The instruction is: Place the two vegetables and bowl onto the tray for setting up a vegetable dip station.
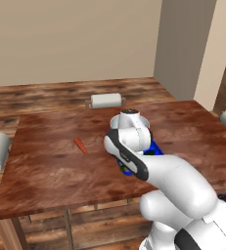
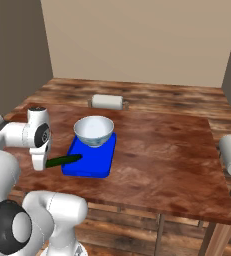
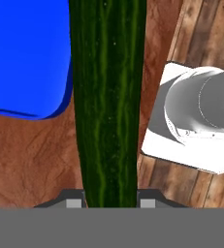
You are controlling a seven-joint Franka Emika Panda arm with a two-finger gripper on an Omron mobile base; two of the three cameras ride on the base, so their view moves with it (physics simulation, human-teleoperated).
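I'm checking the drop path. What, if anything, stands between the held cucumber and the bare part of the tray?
Nothing visible does. The cucumber reaches over the tray's near edge; the bowl sits at the far end.

We find no readable text, label, brand, number or sign anywhere here: none on the table [image 2: 162,150], the tray [image 2: 94,160], the bowl [image 2: 93,131] or the cucumber [image 3: 108,97].

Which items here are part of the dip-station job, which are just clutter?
Job:
- slim dark green cucumber, held between the fingers
- small orange carrot, on the wooden table
- deep pale white-bluish bowl, on the tray
- flat bright blue tray

Clutter:
- white cylindrical rolls around the table
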